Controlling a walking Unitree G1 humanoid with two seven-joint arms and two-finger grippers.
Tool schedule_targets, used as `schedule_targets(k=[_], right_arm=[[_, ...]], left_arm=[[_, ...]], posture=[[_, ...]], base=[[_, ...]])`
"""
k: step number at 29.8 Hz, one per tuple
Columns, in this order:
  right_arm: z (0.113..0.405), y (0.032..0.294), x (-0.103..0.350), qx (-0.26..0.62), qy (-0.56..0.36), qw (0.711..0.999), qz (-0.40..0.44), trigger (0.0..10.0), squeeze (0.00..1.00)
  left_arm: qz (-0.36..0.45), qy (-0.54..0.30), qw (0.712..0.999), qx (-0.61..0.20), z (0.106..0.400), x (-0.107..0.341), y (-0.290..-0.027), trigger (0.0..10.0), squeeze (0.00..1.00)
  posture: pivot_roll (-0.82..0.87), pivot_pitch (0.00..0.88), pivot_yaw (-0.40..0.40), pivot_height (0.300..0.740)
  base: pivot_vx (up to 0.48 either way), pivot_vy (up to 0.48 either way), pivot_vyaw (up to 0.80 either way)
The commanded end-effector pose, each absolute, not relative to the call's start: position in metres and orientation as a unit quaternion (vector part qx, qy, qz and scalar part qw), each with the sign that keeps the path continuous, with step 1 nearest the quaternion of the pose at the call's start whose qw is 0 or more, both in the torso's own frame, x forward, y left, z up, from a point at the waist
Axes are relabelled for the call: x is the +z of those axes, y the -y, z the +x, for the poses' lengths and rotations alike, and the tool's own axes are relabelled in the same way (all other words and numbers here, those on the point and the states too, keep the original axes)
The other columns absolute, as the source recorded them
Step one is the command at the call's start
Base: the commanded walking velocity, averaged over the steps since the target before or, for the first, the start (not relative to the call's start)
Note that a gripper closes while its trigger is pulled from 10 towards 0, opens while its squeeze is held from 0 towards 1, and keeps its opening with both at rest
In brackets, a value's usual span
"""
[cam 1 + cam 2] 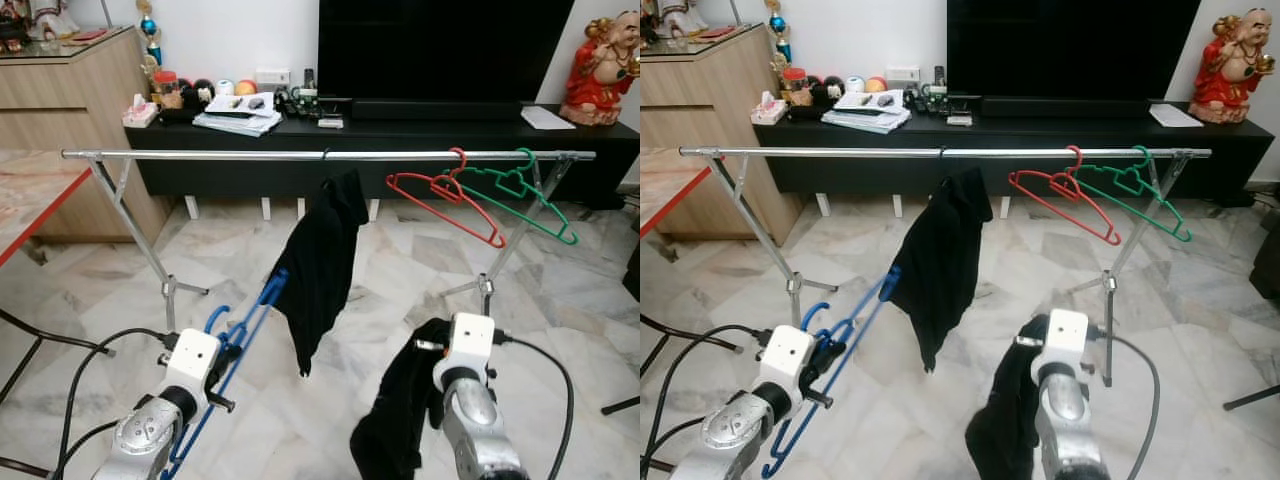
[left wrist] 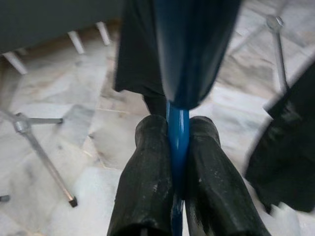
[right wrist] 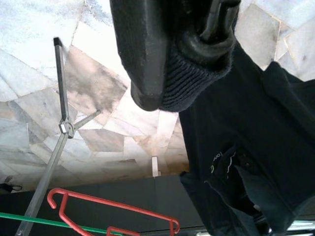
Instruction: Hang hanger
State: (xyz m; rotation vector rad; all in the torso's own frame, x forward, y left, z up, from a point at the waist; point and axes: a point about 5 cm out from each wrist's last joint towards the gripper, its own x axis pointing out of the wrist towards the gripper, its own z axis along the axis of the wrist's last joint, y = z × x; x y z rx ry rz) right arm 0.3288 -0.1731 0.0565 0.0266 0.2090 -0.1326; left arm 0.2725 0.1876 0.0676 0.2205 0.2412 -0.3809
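You are mid-carry: your left claw [image 2: 179, 162] is pinched tight on the blue hanger [image 1: 243, 330], held low before the rail [image 1: 250, 154], its far end in front of the black shirt [image 1: 320, 262] draped there. Your right claw [image 3: 170, 59] is clamped on a fold of black cloth [image 1: 395, 420]. Next, I judge, lift the hook onto the rail, left of the red hanger [image 1: 445, 200]. A small logo on the cloth is unreadable.
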Motion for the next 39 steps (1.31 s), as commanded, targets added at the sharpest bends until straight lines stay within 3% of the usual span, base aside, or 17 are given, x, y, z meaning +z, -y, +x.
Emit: schedule_targets(k=[1,11,20,25,35,39], right_arm=[[0.337,0.176,0.065,-0.067,-0.1,0.993,0.007,10.0,0.0],[0.364,0.169,0.083,-0.007,-0.156,0.985,-0.073,10.0,0.0],[0.379,0.152,0.102,0.038,-0.158,0.982,-0.096,10.0,0.0],[0.384,0.141,0.11,0.068,-0.152,0.981,-0.1,10.0,0.0],[0.384,0.144,0.108,0.063,-0.163,0.979,-0.101,10.0,0.0],[0.383,0.143,0.107,0.069,-0.165,0.979,-0.099,10.0,0.0]], left_arm=[[0.127,-0.12,0.955,-0.241,0.275,0.078,-0.184,10.0,0.0],[0.194,-0.188,0.856,-0.44,0.28,0.104,-0.181,10.0,0.0],[0.181,-0.184,0.819,-0.513,0.285,0.124,-0.161,10.0,0.0],[0.176,-0.167,0.827,-0.507,0.292,0.129,-0.153,10.0,0.0],[0.16,-0.168,0.823,-0.518,0.289,0.129,-0.147,10.0,0.0],[0.177,-0.163,0.836,-0.493,0.295,0.128,-0.147,10.0,0.0]], posture=[[0.06,0.018,0.002,0.74],[0.06,0.012,0.007,0.74],[0.07,0.005,0.003,0.74],[0.07,0.003,0.003,0.74],[0.07,0.004,-0.001,0.74],[0.07,0.004,0.0,0.74]], base=[[0.0,0.0,0.0],[0.0,0.0,0.0],[0.0,0.0,0.0],[0.0,0.0,0.0],[0.0,0.0,0.0],[0.0,0.0,0.0]])
